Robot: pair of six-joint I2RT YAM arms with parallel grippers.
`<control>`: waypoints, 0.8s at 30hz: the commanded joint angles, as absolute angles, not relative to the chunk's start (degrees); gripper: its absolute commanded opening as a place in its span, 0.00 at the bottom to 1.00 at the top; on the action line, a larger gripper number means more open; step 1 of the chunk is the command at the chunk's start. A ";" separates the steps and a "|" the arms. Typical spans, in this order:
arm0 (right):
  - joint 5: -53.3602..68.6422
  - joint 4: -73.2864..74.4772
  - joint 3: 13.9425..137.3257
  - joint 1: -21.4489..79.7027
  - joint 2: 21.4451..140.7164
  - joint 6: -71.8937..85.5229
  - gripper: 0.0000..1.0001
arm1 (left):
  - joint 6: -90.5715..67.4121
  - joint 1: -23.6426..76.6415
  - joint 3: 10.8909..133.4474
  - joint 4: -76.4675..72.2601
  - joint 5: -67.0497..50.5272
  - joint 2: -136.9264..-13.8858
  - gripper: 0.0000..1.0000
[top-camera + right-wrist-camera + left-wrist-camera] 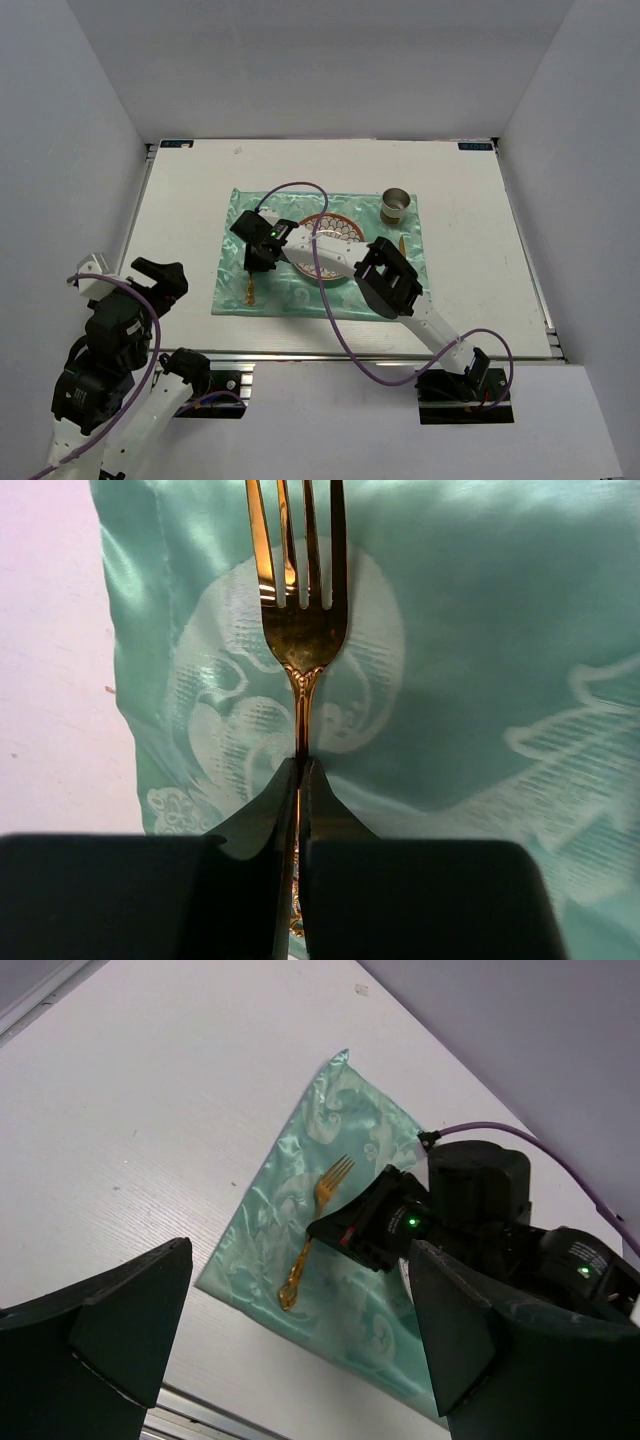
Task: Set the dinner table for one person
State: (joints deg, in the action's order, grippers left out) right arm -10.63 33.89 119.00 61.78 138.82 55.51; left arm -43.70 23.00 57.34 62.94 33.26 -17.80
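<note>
Near left, the left fingers [120, 1310] hang spread, empty. On the counter [180, 200], the right fingers [262, 810] pinch the fork [300, 630] by its handle over the cloth [228, 285], left of the plate [335, 228]; the cup [396, 206] stands far right. Nearly set, I judge; the fork awaits release.

1. Left arm [105, 345] and right arm [430, 325]: white link shells, black joint housings.
2. A purple cable [480, 1127] trails along each.
3. A green light [411, 1222] glows at the right wrist.
4. Jaws: matte black wedges.
</note>
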 commanded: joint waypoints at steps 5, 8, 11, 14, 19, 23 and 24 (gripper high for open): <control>-8.97 28.66 125.77 63.11 143.43 59.33 0.00 | -42.01 23.12 56.69 61.44 32.61 -20.48 0.98; -8.18 27.87 126.74 63.10 145.37 60.29 0.00 | -41.75 23.12 56.69 61.26 32.26 -21.18 0.98; -7.56 27.16 126.91 63.02 146.42 60.64 0.00 | -41.57 23.12 56.60 61.00 32.08 -20.74 0.98; -7.91 27.42 127.18 63.10 146.86 60.91 0.00 | -41.31 23.12 56.43 60.56 31.82 -20.13 0.98; -9.93 29.71 127.00 63.02 145.64 60.47 0.00 | -40.96 23.12 56.43 60.38 31.38 -20.13 0.98; -10.81 31.55 126.83 62.75 145.11 60.03 0.00 | -40.78 23.12 56.43 60.38 31.29 -20.13 0.98; -11.16 32.51 126.74 62.58 144.85 60.12 0.00 | -40.78 23.12 56.43 60.29 31.29 -20.13 0.98</control>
State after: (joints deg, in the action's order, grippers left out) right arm -8.56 28.69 125.38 62.74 145.03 59.86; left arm -41.52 23.00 56.73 61.21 31.90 -20.29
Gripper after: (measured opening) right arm 0.021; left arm 0.982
